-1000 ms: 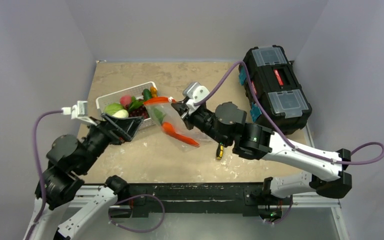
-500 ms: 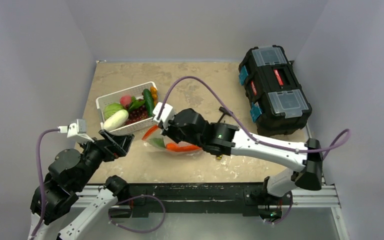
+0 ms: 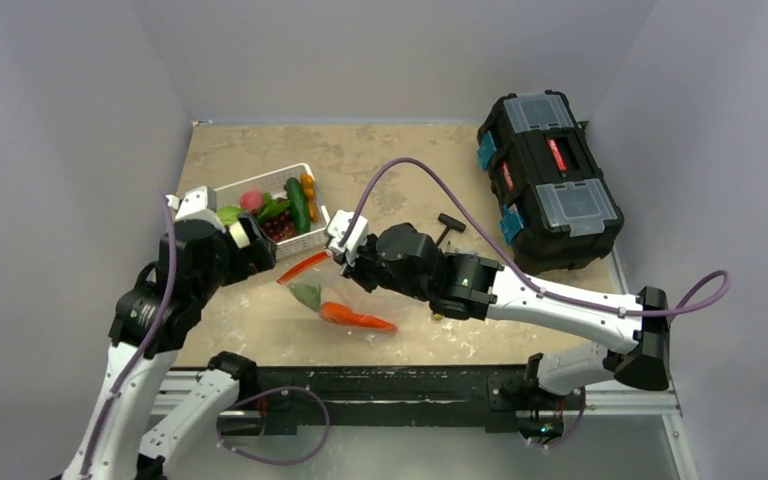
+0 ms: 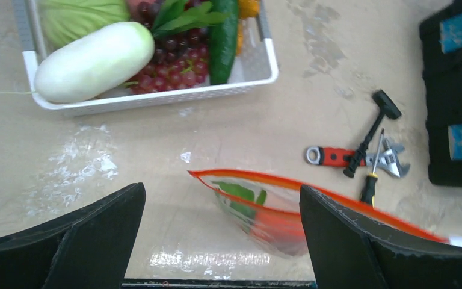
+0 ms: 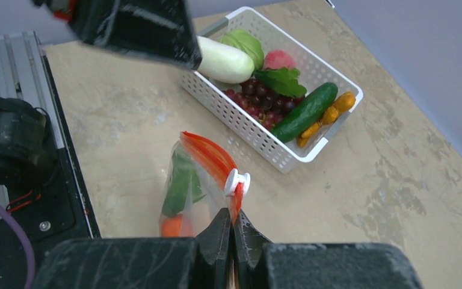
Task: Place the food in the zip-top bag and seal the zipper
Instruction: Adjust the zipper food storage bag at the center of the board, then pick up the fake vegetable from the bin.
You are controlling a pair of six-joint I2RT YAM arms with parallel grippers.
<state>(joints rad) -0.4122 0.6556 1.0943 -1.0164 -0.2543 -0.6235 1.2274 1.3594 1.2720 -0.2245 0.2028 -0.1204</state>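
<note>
1. The right jaws are closed, pinching one end of the thin red-orange zipper strip [image 5: 207, 153], just beside its small white slider [image 5: 237, 180]. So narrow a hold on slick film could slip and drop the bag.
2. The clear crinkly zip-top bag [image 5: 183, 195] hangs from that pinch, and its lower end hangs above the beige worktop [image 4: 126, 138]. If it tips further, the orange toy carrot [image 3: 358, 319] and leafy green piece [image 5: 180, 180] inside could slide out.
3. The left jaws stand wide open and empty above the worktop, and the bag's mouth lies between them, nearer the right-hand finger.
4. Beyond them, the dark red grapes [image 4: 177, 60], green cucumber [image 4: 222, 36] and long white vegetable [image 4: 90, 60] lie in the white slatted basket [image 4: 156, 99], well apart from the right jaws. The bag's mouth looks narrow, so a piece could catch on the strip.
</note>
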